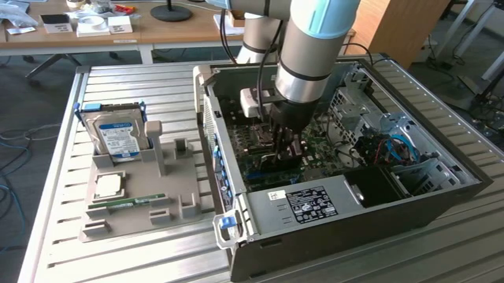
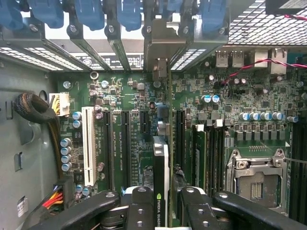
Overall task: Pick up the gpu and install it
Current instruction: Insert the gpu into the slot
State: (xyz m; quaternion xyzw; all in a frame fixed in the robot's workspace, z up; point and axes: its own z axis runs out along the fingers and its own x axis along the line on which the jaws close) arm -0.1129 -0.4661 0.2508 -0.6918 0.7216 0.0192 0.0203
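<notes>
The gpu [image 2: 161, 165] shows edge-on in the wrist view, a thin green card with a black cooler face bearing a logo. Its silver end bracket [image 2: 161, 48] reaches the rear slot openings of the computer case [image 1: 354, 236]. My gripper [image 2: 161, 211] is shut on the card, one black finger [image 2: 139, 206] on each side. The card stands upright over the black expansion slots of the motherboard [image 2: 240, 96]; whether it sits in a slot I cannot tell. In the exterior view my gripper [image 1: 285, 154] reaches deep into the open case.
A grey parts holder [image 1: 134, 221] beside the case carries a silver hard drive [image 1: 117, 137], a processor chip [image 1: 108, 186] and a narrow memory stick [image 1: 126, 202]. Inside the case are the power supply [image 1: 311, 203], a processor socket [image 2: 254, 184], a white slot [image 2: 88, 143] and cable bundles [image 2: 33, 108].
</notes>
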